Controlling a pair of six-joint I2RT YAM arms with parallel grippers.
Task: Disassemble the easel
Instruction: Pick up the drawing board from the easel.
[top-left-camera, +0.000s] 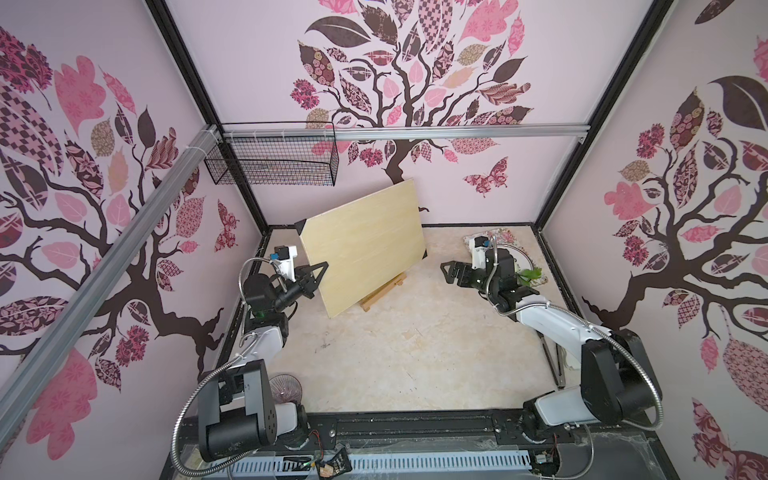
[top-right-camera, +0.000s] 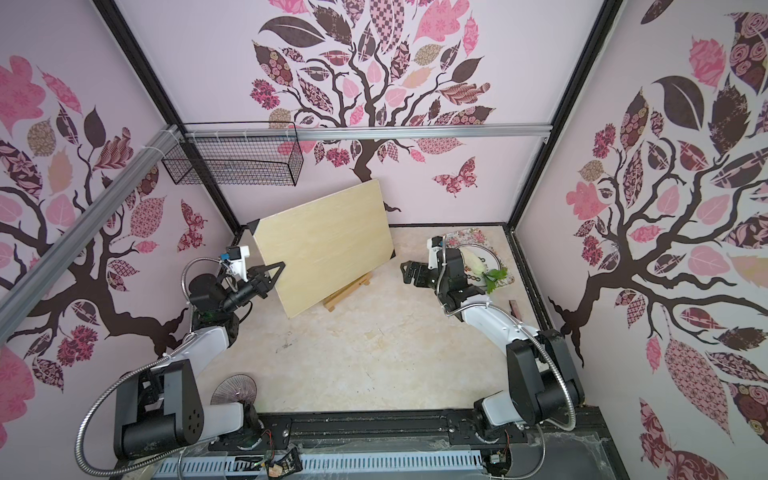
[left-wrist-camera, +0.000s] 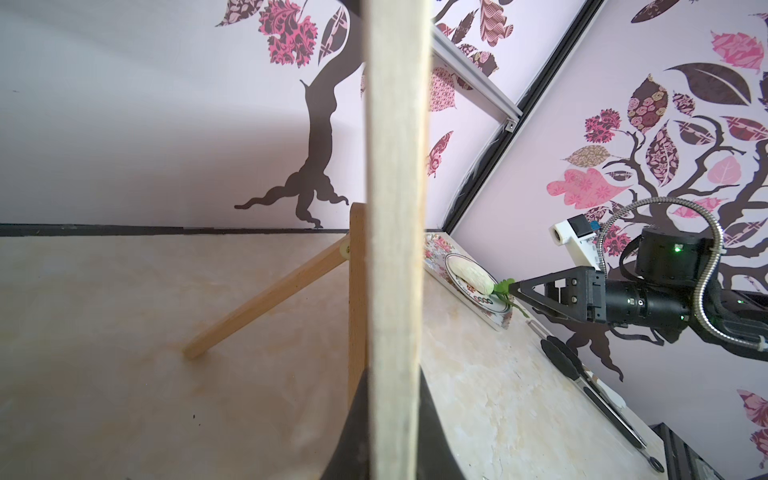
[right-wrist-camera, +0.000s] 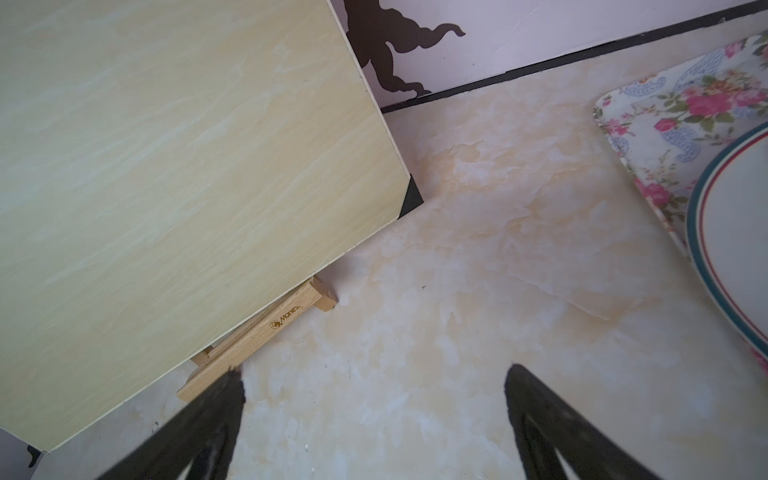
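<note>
On the counter (top-left-camera: 395, 365), near its back edge and left of centre, a pale board (top-left-camera: 365, 245) with black corners stands tilted against the easel (top-left-camera: 380, 293). The easel's logo ledge bar (right-wrist-camera: 270, 328) shows beneath the board's lower edge. The left claw (top-left-camera: 319, 271) pinches the board's left edge; the right claw (top-left-camera: 445, 272) hangs spread and empty beside the board's right corner.

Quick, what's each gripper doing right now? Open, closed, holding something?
The left gripper is closed on the edge of the pale wooden board.
The right gripper is open, holding nothing.
</note>
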